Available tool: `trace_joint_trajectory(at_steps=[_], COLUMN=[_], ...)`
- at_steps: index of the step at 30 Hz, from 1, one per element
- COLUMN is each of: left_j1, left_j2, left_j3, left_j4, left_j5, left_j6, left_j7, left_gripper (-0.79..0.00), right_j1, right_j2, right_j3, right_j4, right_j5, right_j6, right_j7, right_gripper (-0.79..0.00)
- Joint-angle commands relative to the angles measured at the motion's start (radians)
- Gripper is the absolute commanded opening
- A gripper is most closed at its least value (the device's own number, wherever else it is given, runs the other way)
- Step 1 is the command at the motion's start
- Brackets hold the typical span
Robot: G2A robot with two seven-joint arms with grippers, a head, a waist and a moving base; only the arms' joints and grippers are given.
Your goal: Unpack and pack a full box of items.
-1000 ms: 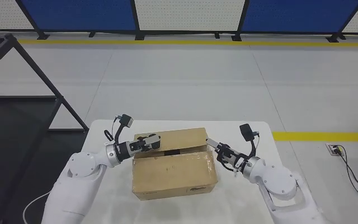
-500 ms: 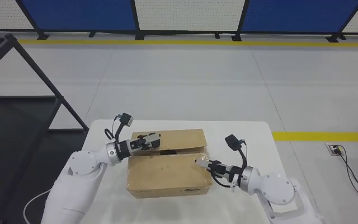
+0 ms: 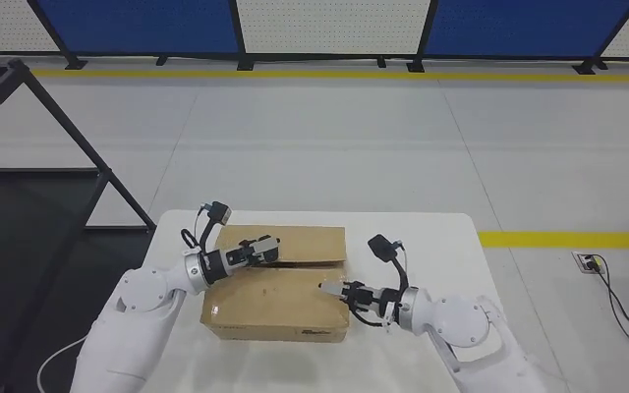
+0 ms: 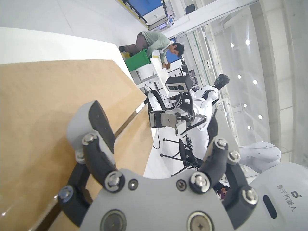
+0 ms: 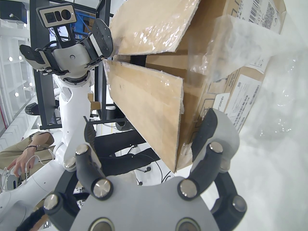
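The box (image 3: 275, 305) lies on the desk (image 3: 413, 236) with its long axis running from left to right. The slit (image 5: 144, 57) between its two top flaps runs the same way. The near flap (image 5: 144, 97) ends between the right jaws, which are spread and straddle its short edge without pinching it. The left jaws, also spread, sit over about the middle of the slit, with one pad (image 5: 101, 37) touching the far flap (image 5: 156, 13). Lifting the near flap probably falls to the right jaws, since its free edge already lies between them.
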Motion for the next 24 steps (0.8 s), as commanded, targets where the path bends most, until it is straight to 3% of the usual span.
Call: trace_joint_trajectory(at_steps=[1, 16, 24], left_j1=[0.004, 0.002, -0.005], left_j2=[0.001, 0.004, 0.011], left_j3=[-0.001, 0.014, 0.018], left_j4=[-0.002, -0.004, 0.007], left_j5=[0.004, 0.016, 0.053], left_j6=[0.001, 0.021, 0.053], left_j7=[0.002, 0.022, 0.005], left_gripper=[0.000, 0.000, 0.000], right_j1=[0.004, 0.041, 0.028], right_j2=[0.000, -0.006, 0.008], right_j3=[-0.001, -0.042, 0.032], right_j4=[0.006, 0.064, 0.057], right_j5=[0.007, 0.084, 0.091], right_j6=[0.000, -0.030, -0.036], right_j7=[-0.009, -0.014, -0.045], right_gripper=[0.000, 0.000, 0.000])
